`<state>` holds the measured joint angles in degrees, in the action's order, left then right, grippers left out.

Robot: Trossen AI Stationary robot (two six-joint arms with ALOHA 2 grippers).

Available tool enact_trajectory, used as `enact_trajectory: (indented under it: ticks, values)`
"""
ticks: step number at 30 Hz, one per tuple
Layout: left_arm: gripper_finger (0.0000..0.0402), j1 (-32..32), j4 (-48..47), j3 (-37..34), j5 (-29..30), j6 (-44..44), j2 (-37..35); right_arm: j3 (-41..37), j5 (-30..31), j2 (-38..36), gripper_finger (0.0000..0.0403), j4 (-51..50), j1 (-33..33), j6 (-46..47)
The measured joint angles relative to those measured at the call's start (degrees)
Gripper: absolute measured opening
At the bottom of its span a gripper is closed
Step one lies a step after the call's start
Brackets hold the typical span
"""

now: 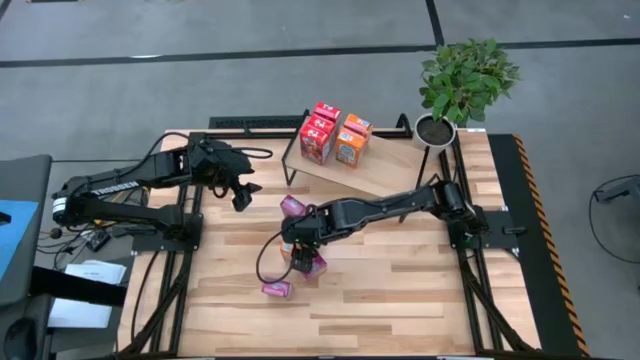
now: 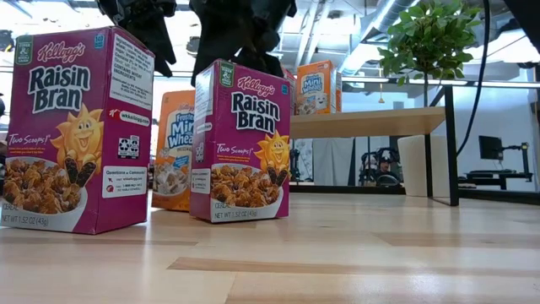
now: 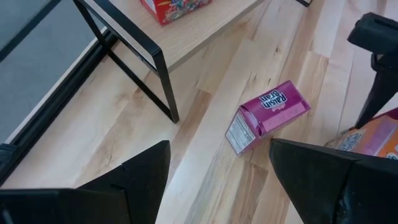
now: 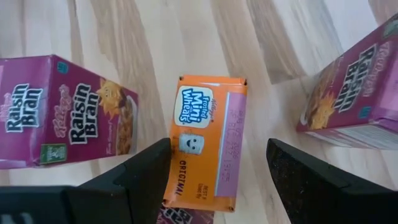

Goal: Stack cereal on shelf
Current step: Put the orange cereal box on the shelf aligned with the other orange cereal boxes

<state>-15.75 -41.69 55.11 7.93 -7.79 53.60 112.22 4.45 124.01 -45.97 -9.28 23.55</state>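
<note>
My right gripper point(image 1: 300, 247) point(image 4: 217, 148) is open and points down over an upright orange Mini Wheats box point(image 4: 208, 143) point(image 2: 173, 152); its fingers stand on either side of the box top, and no touch shows. Two magenta Raisin Bran boxes point(image 4: 62, 112) point(image 4: 354, 106) stand upright beside it on the table. My left gripper point(image 1: 240, 195) point(image 3: 219, 146) is open and hovers near the shelf's left end, to the left of an upright Raisin Bran box point(image 3: 267, 115). The shelf point(image 1: 375, 172) point(image 2: 371, 122) carries red boxes point(image 1: 320, 135) and two orange boxes point(image 1: 352, 142).
A potted plant point(image 1: 465, 80) stands at the shelf's right end. The shelf's black leg point(image 3: 143, 68) is close to my left gripper. A further magenta box point(image 1: 276, 289) stands nearer the table's front edge. Bare wooden tabletop point(image 1: 420, 290) stretches to the right front.
</note>
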Motion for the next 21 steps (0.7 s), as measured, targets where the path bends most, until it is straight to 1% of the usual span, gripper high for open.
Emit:
enact_trajectory:
  ticks: [21]
  values:
    - [0.0266, 0.0, 0.0, 0.0, 0.0, 0.1, 0.0, 0.4, 0.6, 0.0, 0.0292, 1.0, -0.9, 0.4]
